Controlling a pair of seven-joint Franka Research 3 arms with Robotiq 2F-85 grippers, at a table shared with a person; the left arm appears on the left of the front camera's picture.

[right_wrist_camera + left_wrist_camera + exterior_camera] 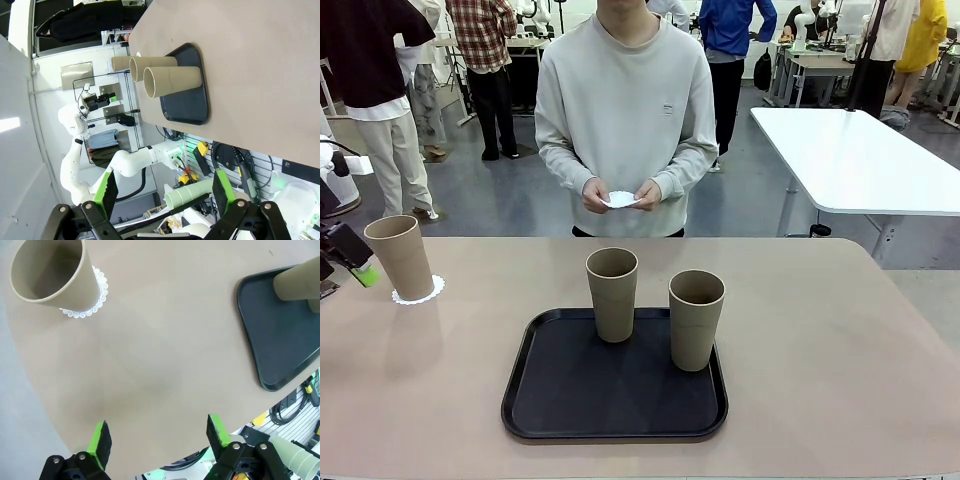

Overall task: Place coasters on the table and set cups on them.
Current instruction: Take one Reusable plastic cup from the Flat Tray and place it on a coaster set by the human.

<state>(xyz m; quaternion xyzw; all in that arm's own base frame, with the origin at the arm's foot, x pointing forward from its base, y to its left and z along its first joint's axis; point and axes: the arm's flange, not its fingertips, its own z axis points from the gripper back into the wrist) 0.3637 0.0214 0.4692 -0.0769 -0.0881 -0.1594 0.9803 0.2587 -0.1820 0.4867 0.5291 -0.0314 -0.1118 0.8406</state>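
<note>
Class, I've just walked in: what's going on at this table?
The left cup stands on a coaster at the table's left end. The middle cup and right cup stand on the tray. The person holds a second coaster. The left tool, open and empty, is near the left cup; the right tool is open too.

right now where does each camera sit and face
Front: fixed on the robot's side, facing across the table at the person's hands holding a loose coaster.
Left wrist: above the table's left part, looking down past the open left gripper at a cup on a laid coaster.
Right wrist: beyond the table's edge, rolled sideways, facing the black tray past the open right gripper.
Shared: all see that tray.
</note>
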